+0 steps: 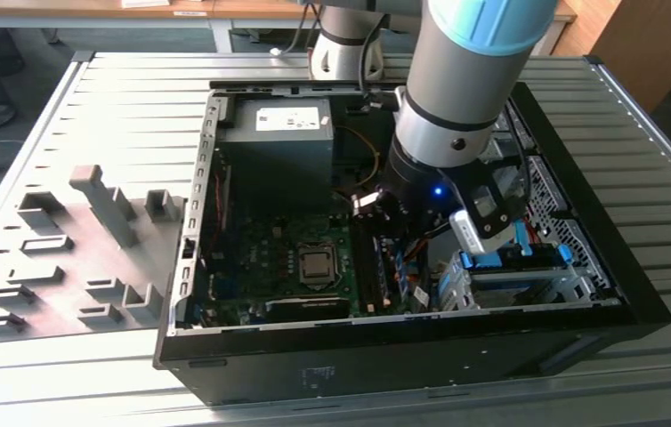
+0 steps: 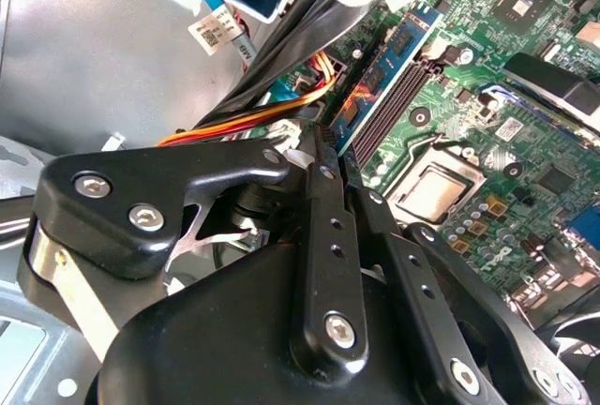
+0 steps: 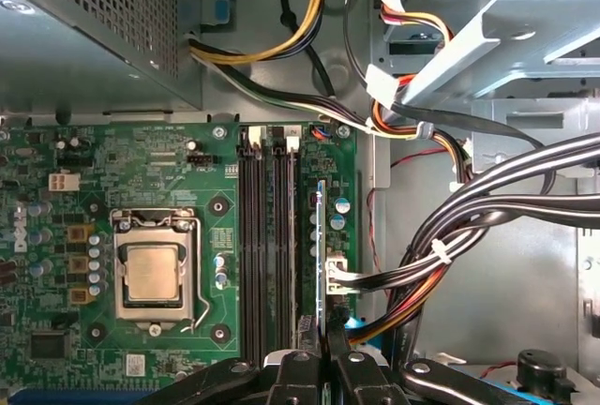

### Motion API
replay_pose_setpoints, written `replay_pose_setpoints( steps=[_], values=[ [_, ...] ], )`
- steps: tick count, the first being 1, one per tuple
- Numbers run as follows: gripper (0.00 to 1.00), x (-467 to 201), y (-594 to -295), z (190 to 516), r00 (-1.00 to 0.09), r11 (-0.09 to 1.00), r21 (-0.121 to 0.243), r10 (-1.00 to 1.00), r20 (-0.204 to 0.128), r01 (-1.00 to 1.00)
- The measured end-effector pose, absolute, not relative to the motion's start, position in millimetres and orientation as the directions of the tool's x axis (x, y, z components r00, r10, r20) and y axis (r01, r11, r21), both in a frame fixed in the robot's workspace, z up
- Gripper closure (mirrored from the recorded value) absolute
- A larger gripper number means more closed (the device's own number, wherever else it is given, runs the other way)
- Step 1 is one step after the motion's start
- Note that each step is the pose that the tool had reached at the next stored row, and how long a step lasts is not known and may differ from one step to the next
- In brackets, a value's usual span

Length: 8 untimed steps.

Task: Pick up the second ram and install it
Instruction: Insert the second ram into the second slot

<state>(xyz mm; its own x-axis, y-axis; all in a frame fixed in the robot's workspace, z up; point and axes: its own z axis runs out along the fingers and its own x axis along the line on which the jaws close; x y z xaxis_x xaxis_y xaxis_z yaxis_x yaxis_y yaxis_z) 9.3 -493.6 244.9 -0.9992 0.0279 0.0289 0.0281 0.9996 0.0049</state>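
Over the open computer case (image 1: 573, 267) on the ribbed tabletop (image 1: 122, 107), the arm is reaching down into the bay, and the fingers (image 3: 328, 367) are closing narrowly on the second ram (image 3: 322, 236), pinching the thin stick edge-on between the pads. In the first wrist view the stick is standing upright above the motherboard (image 3: 150, 157), off toward three o'clock of the dark slots (image 3: 267, 236) and not yet lined up with one, and the processor socket (image 3: 155, 274) is sitting further toward nine o'clock. In the second wrist view the stick (image 2: 394, 58) is showing as a blue strip running along beside those same slots. It is not yet in the slot. To do this step well, I judge that the stick should be kept parallel to the slot along its whole length, pressed straight down without tilting, and kept clear of the cable bundle (image 3: 487, 227) crowding in from three o'clock, since a snagged wire could skew it.
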Motion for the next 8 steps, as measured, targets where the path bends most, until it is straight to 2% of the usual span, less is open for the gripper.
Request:
replay_pose_setpoints(
  steps=[8],
  values=[
    [0.86,9.4,-493.6,241.3,-0.999,1.0,0.004,0.028,0.029,0.028]
  ],
)
